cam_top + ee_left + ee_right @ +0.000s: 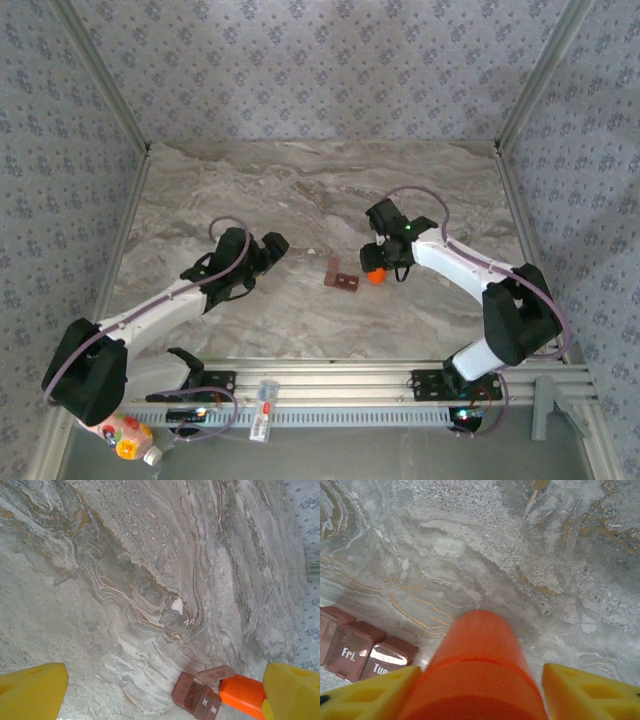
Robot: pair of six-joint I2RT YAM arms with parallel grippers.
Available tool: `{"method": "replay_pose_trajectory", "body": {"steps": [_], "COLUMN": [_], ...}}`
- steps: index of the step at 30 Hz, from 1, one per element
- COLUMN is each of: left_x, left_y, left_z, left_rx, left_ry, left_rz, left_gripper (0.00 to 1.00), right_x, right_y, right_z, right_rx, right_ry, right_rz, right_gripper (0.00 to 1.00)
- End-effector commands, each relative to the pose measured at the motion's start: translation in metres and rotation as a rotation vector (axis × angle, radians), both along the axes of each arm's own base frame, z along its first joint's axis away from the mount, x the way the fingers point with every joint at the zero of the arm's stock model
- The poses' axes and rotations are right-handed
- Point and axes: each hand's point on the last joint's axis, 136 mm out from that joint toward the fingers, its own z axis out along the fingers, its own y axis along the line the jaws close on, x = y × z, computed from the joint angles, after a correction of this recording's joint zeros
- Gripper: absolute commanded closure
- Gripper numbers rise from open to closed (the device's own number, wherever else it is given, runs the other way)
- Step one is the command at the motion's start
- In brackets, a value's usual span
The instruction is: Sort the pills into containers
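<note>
Two yellow fingers flank the bright orange cylindrical bottle near the centre of the tabletop, right end effector clamp unclear; grip squarely, sparing the dark reddish-brown compartment strip just beside; left end effector gapes wide

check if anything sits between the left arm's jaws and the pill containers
Nothing visible does. Only bare marble table lies between the left gripper, jaws wide open, and the containers. The orange bottle lies on the containers' far side, between the jaws of the right gripper, off that line.
</note>
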Motion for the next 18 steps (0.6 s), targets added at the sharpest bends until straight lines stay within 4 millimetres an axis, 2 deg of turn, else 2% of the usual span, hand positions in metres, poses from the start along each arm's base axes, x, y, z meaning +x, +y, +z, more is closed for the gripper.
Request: {"method": "replay_pose_trajectory", "body": {"steps": [1,6,9,14,18], "left_x": [-0.002,0.0,0.003,0.008,0.016], "left_y": [0.001,0.001,-0.004,-0.008,-0.005], "left_z": [0.002,0.007,0.017,0.033,0.046], "left_rx": [0.007,-0.004,-0.041,-0.086,-0.11], "left_ry": [-0.009,-0.023,-0.049,-0.064,-0.059], "left_rz": [-0.022,-0.024,-0.037,-0.038,-0.004], "left_gripper": [0.0,0.0,0.0,0.0,0.0], "right_x": [0.0,-0.004,-0.008,-0.008,-0.003], "right_y": [-0.001,0.002,0.002,0.001,0.004], "right_z": [0.003,0.006,0.015,0.051,0.091], "right_rx": [-0.017,0.007,0.025,0.07,0.13], "right_ry": [0.003,0.012,0.01,-0.058,-0.133], "right_rz": [-0.005,0.006,0.014,0.006,-0.014], "right_gripper": [0.4,0.65,0.7,0.74,0.74]}}
